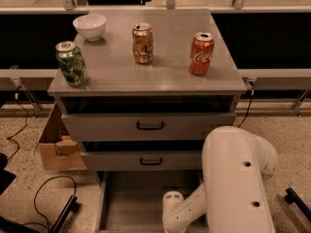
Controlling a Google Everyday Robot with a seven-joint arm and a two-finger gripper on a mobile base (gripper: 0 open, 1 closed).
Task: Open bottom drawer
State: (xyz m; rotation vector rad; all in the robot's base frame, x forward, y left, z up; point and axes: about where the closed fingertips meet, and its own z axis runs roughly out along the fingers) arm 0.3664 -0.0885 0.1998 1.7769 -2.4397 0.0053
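Bottom drawer (136, 198) sits lowest in the cabinet, under the two wider fronts. It looks well pulled out: I am looking down into its plain grey tray. Its front panel and handle run off the lower edge of the view, so I cannot judge how far out it really is.

The pincer is out of sight, somewhere past the white wrist (172, 200) that dips into the tray near the lower edge. I cannot tell whether it grips the handle or has let go.

My worries from here:
- Hauling further blind could bring the drawer against its stops and jerk the whole cabinet. That could topple the green can (71, 63), the gold can (143, 43) or the red cola can (201, 53) on the surface (165, 79).
- The big arm link (238, 178) covers the right end of the middle drawer (121, 161), seemingly close to it. A careless swing could knock that front.
- A black cable (41, 193) loops on the floor left of the tray, and a wide sweep might snag it.

The arm hides the tray's right side.
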